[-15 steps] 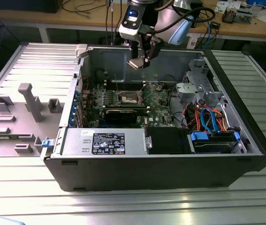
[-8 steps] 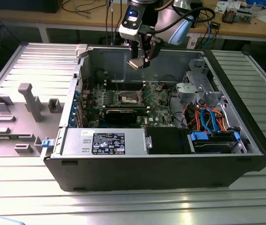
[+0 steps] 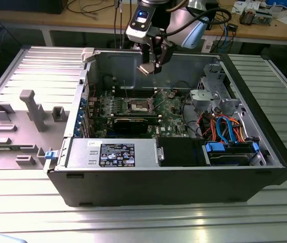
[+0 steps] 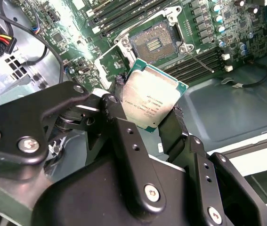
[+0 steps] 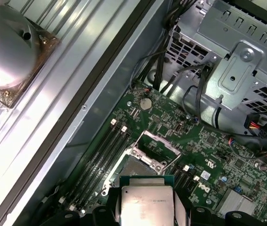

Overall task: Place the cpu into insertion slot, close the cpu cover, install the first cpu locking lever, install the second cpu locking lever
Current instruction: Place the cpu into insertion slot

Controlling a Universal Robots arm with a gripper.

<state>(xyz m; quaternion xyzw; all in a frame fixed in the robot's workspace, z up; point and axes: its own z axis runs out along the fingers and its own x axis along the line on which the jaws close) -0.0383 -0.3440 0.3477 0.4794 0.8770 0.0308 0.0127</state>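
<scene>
My gripper hangs above the open computer case, shut on the cpu, a flat square chip with a silver-grey top. In both wrist views the black fingers clamp the cpu by two opposite edges. The insertion slot lies bare on the green board below, dark centre inside a silvery rim. In the exterior view the insertion slot sits lower than the chip and a little to the exterior view's left. The cpu cover stands raised at the socket's right edge in the exterior view. A thin locking lever juts out beside the socket.
Long memory slots flank the socket. A black graphics card lies in front of it. The power supply fills the near side, and a drive cage with orange and blue cables takes up the exterior view's right. A grey fixture block stands outside the case.
</scene>
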